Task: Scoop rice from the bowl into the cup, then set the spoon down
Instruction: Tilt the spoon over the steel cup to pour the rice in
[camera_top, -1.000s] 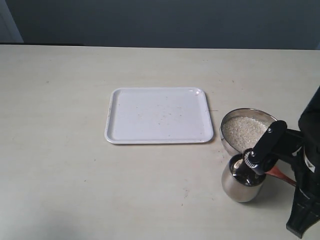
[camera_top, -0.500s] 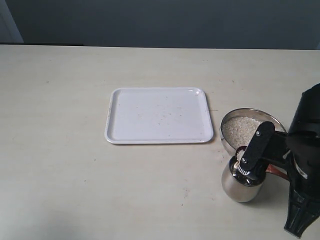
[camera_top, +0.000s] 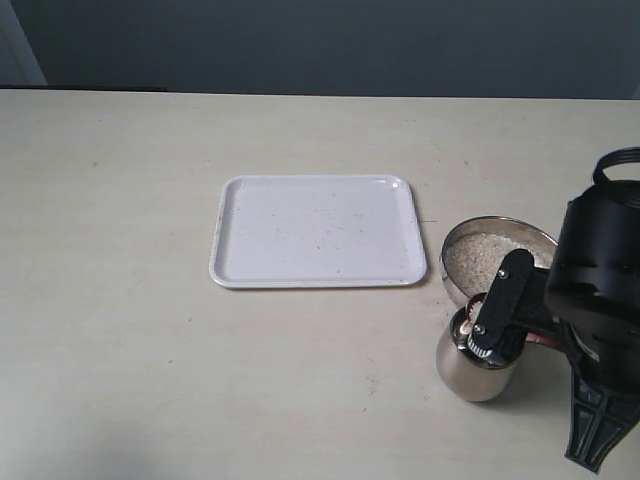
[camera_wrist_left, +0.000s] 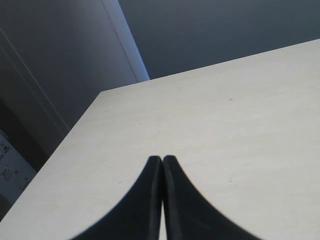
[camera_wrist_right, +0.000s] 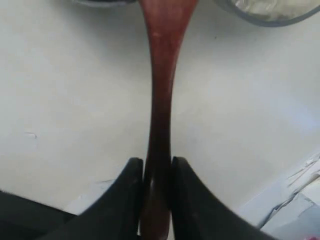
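Two fingers of my right gripper (camera_wrist_right: 152, 165) were clamped on the spoon (camera_wrist_right: 161, 75). They pinched its reddish handle from both sides, and the handle ran straight out ahead of them. The spoon's head was down at the mouth of the cup (camera_top: 475, 372). My own black finger hid most of it in the exterior view, so I couldn't tell whether any grains were on it. The cup stood on the table (camera_top: 120, 300) right against the near side of the bowl (camera_top: 449, 280), touching or nearly so. The bowl held rice (camera_top: 478, 258), a pale bed close to the rim. A white tray (camera_top: 317, 232) lay just left of the bowl, dotted with a few specks. My left gripper (camera_wrist_left: 162, 159) hung over the table, its fingers pressed together tip to tip.
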